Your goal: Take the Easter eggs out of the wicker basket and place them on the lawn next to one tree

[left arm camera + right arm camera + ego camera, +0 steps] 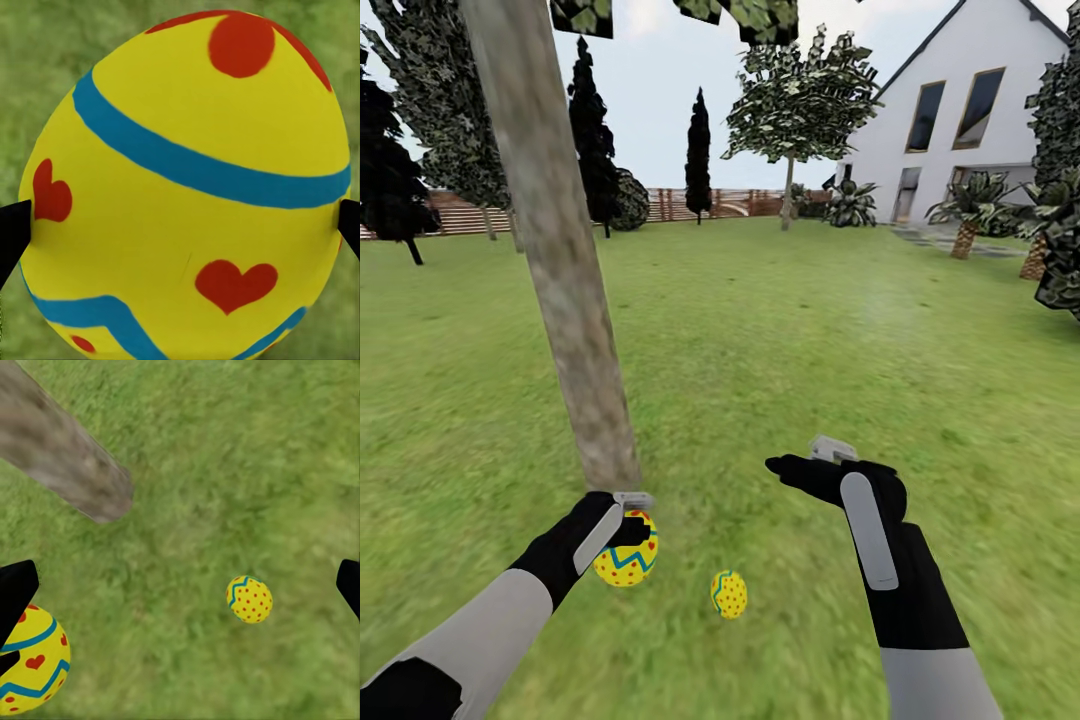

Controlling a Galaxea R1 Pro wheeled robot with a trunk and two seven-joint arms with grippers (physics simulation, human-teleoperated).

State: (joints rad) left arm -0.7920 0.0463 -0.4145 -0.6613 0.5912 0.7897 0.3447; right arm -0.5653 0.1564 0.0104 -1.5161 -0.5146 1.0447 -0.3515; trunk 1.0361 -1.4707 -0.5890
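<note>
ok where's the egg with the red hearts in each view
Head view: the heart egg sits low and left of centre, held in the left gripper near the tree trunk's base.
Left wrist view: the egg is close up between the two fingertips.
Right wrist view: it is in the lower left corner.
Shared landmark: the trunk, and the dotted egg on the lawn.

Easter eggs: two — hearts egg [628, 562], dotted egg [729, 594]
Hands: two — left hand [622, 520], right hand [800, 462]
Thick bare trunk: one [560, 260]
Dark narrow cypress trees: two clear ones [698, 150] [590, 135]
Thin-trunked leafy tree: one [800, 100]
White house: one [970, 110]
Wooden fence: one [690, 204]
</note>
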